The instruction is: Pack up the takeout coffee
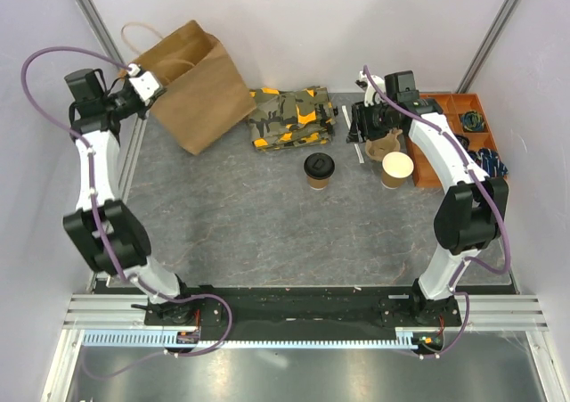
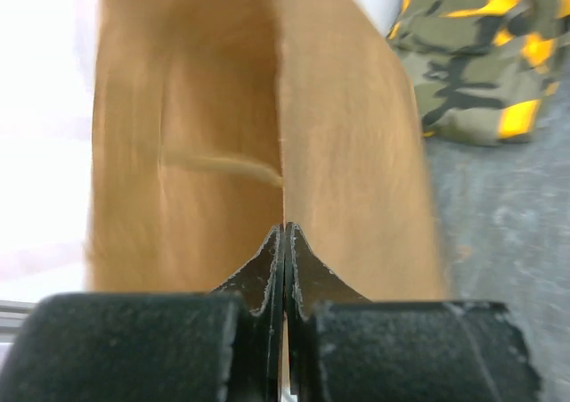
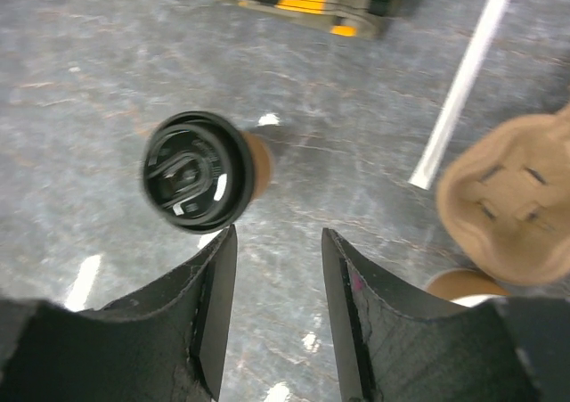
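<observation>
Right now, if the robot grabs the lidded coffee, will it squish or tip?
Probably squishes if pinched hard: the takeout coffee is paper. Its black lid likely stiffens the rim. Upright and narrow, it might tip if pushed.

No readable text, perhaps through blur.

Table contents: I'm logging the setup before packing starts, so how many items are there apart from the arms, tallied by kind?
Paper cups: 2, the lidded takeout coffee and a lidless cup
Paper bag: 1
Pulp carrier tray: 1
Camouflage fabric bundle: 1
Orange parts tray: 1
White stick: 1
Total: 7
</observation>
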